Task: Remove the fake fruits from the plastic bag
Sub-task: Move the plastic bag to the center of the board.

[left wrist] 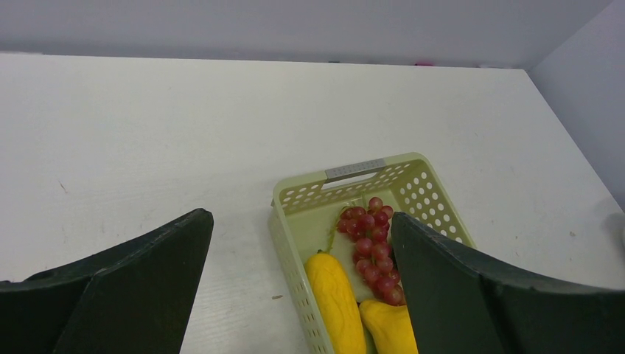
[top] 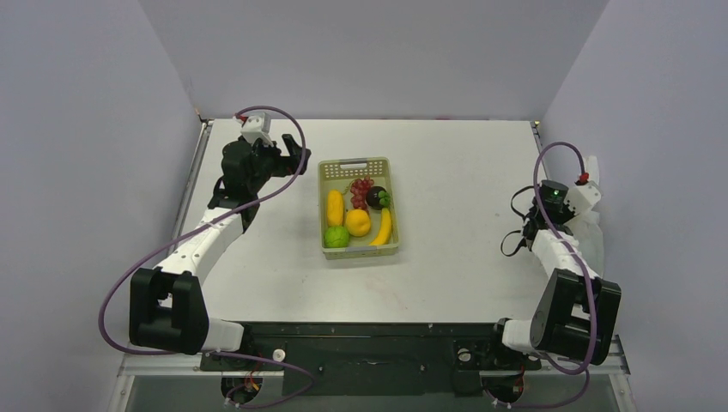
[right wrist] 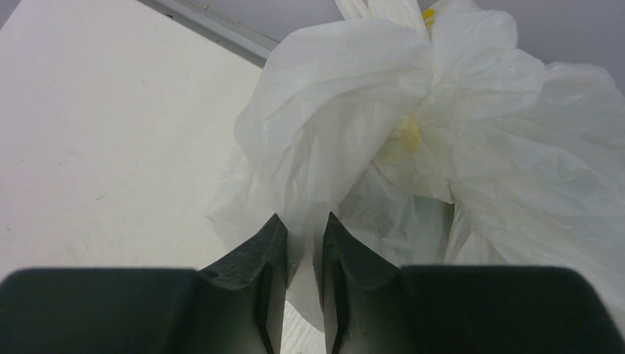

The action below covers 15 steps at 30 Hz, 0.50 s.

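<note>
The fake fruits lie in a yellow-green basket (top: 330, 172) mid-table: red grapes (top: 361, 187), a dark maroon round one (top: 378, 198), a long yellow one (top: 335, 207), an orange one (top: 358, 222), a banana (top: 384, 228) and a green round one (top: 336, 237). My left gripper (top: 297, 155) is open and empty above the basket's far left corner; its view shows the grapes (left wrist: 372, 236) and the long yellow fruit (left wrist: 335, 295). My right gripper (right wrist: 304, 228) is shut on a fold of the white plastic bag (right wrist: 442, 133), which lies crumpled at the table's right edge (top: 592, 236). A yellow patch (right wrist: 407, 136) shows through the bag.
The basket (left wrist: 295, 258) stands lengthwise in the middle of the white table (top: 455, 172). Grey walls close in the left, back and right sides. The right arm (top: 558, 249) is folded close to the right wall.
</note>
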### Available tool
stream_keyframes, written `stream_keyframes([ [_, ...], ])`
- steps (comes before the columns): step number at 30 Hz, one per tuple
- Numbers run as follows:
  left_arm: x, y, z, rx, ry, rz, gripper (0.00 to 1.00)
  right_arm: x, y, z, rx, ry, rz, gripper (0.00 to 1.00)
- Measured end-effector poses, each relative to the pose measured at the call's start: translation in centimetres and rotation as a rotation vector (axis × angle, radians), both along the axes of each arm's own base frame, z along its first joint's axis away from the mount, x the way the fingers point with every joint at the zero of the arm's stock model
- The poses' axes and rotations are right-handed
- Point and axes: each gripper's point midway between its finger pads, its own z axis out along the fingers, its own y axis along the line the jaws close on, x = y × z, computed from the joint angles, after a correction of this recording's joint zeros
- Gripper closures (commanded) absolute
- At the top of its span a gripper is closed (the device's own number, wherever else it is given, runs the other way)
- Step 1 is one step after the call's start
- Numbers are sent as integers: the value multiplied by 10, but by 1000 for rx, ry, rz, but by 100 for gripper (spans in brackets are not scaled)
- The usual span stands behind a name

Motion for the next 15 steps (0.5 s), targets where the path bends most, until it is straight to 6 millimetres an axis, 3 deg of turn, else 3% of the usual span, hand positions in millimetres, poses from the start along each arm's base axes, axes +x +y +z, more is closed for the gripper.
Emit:
stream_keyframes([
  [1,0,0,0,0,0,-3,10,0,1,1,-4,0,7,100],
  [9,-2,-5,-1,-6,4,-31,11,8,30,7,-34,66,94,100],
  [15,-3,-10,-3,-15,12,-50,12,21,82,13,-32,93,238,100],
])
